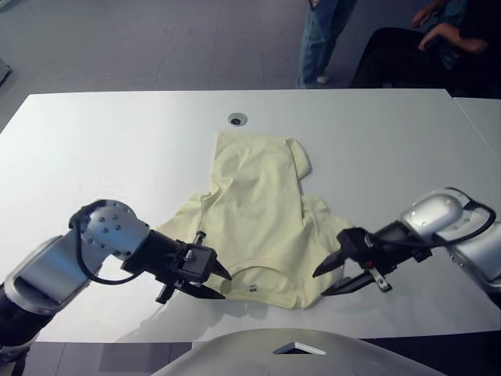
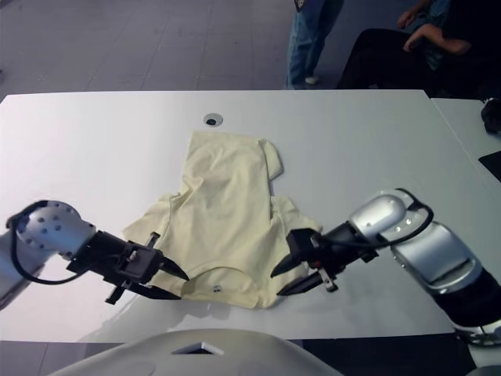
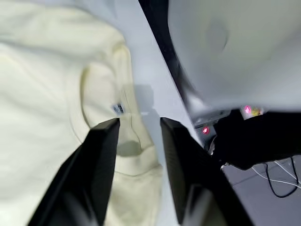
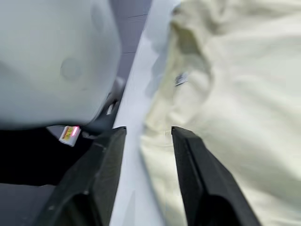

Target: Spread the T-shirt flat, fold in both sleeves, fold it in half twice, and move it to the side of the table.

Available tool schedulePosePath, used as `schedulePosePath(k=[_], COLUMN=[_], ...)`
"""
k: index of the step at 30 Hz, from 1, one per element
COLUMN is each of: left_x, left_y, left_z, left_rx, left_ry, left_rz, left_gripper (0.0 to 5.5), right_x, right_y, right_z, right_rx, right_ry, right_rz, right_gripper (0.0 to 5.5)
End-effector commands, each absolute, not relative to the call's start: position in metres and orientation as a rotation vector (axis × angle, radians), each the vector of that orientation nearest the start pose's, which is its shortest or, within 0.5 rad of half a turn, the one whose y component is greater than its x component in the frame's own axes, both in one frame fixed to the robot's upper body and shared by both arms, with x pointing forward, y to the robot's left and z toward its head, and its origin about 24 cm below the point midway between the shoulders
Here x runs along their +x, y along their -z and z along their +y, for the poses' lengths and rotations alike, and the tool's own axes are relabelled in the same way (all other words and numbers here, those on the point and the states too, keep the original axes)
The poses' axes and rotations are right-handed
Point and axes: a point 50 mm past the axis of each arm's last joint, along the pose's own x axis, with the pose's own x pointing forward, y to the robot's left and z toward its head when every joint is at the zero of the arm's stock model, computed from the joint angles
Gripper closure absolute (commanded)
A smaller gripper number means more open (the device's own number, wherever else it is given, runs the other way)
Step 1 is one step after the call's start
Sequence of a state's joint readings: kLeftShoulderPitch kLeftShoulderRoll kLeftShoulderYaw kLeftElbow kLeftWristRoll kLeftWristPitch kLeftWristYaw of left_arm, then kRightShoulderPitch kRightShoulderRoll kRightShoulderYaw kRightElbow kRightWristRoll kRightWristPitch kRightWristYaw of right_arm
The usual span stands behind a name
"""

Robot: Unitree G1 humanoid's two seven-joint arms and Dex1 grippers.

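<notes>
My left hand and right hand are both spread open with nothing pinched. They sit low near the front edge of the tabletop, one on each side of the T-shirt. The collar end lies closest to me, between the hands, and each hand is about equally close to its own shoulder corner. The shirt's long axis runs straight away from me, ending just short of the cable hole. Not flat yet imo, the far right corner looks flipped over.
</notes>
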State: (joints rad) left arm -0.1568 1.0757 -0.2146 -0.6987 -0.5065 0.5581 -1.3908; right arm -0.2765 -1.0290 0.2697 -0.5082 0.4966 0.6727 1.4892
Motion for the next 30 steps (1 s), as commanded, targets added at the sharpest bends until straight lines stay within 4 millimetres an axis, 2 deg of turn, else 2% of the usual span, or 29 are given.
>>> schedulePosePath(k=[1,4,6,8,10,14,19,24,30], left_x=[0.195,0.236,0.272,0.298,0.308,0.308,0.309,0.31,0.289], left_y=[-0.184,-0.205,-0.211,-0.204,-0.188,-0.15,-0.12,-0.105,-0.087], left_z=[0.162,0.162,0.162,0.164,0.164,0.159,0.16,0.162,0.164], left_rx=[0.544,0.542,0.579,0.665,0.744,0.876,0.945,1.007,1.022], left_ry=[1.736,1.497,1.254,1.069,1.004,1.033,1.052,1.058,1.161], left_rz=[0.392,0.218,0.144,0.138,0.165,0.254,0.326,0.359,0.444], left_gripper=[3.02,2.56,2.16,1.81,1.44,0.79,0.1,0.1,0.1], right_x=[0.25,0.308,0.331,0.35,0.363,0.377,0.382,0.38,0.374], right_y=[-0.166,-0.175,-0.175,-0.167,-0.156,-0.133,-0.112,-0.098,-0.079], right_z=[-0.173,-0.178,-0.186,-0.192,-0.195,-0.19,-0.18,-0.178,-0.182], right_rx=[-0.499,-0.564,-0.627,-0.677,-0.708,-0.742,-0.743,-0.762,-0.828], right_ry=[-1.509,-1.11,-0.929,-0.796,-0.714,-0.677,-0.711,-0.734,-0.773], right_rz=[0.489,0.343,0.294,0.277,0.273,0.292,0.322,0.35,0.419], right_gripper=[3.01,2.56,2.18,1.84,1.49,0.86,0.14,0.11,0.11])
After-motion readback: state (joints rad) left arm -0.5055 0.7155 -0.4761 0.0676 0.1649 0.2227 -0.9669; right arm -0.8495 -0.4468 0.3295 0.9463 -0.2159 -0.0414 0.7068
